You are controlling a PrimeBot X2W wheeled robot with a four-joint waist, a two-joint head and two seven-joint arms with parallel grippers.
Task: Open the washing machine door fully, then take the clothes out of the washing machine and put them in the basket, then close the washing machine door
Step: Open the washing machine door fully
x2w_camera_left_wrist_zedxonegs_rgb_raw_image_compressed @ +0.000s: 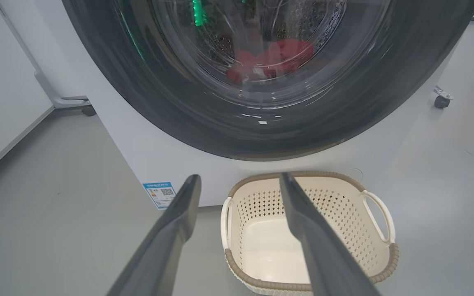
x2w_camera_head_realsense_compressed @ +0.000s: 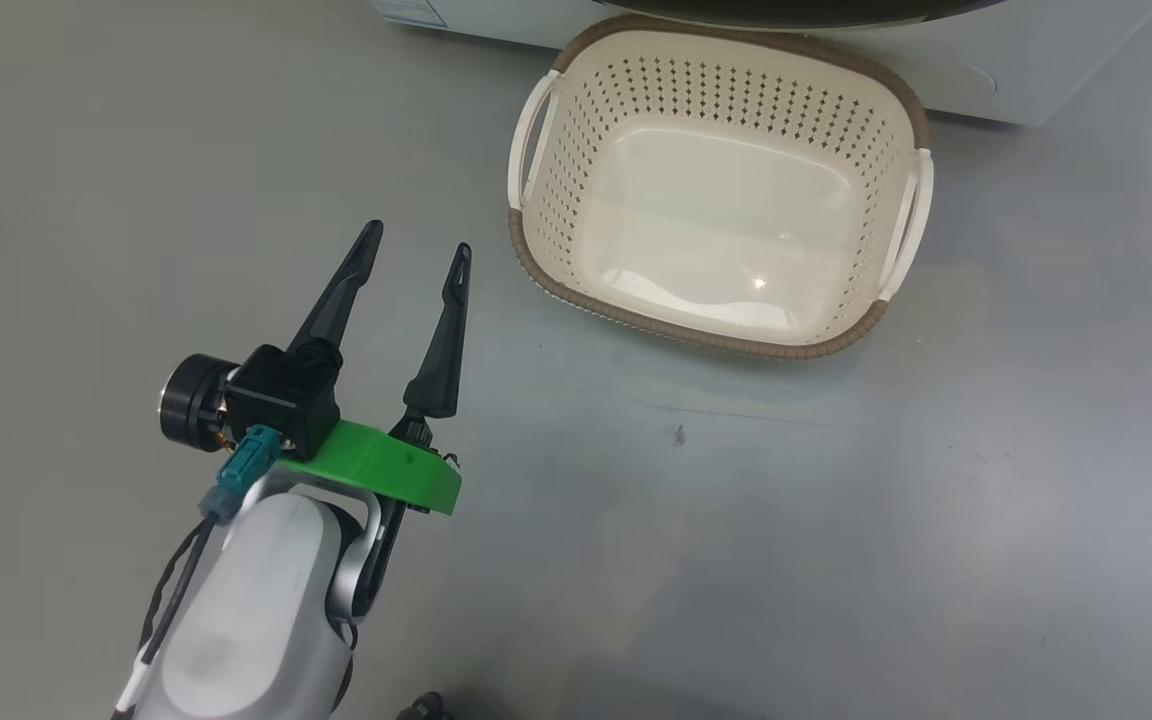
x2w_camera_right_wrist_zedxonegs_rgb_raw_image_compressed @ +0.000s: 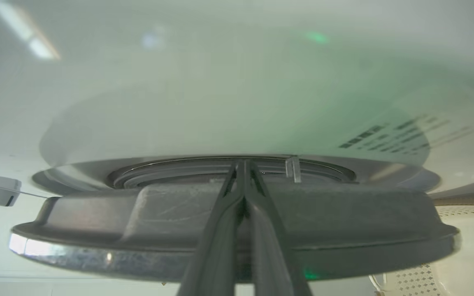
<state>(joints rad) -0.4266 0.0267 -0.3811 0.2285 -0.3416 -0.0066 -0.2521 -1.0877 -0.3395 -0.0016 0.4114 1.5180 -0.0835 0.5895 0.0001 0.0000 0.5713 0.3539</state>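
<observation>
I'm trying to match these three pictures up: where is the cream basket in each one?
Head view: basket upper right of centre.
Left wrist view: basket bottom centre.
Right wrist view: basket lower right corner, cropped.
Shared landmark: the white washing machine, beside the basket.

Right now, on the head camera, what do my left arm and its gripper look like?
The left gripper has two long, tapering black fingers on a bright green mount, with a black camera block and a teal connector feeding a black cable along the pale grey forearm.
</observation>
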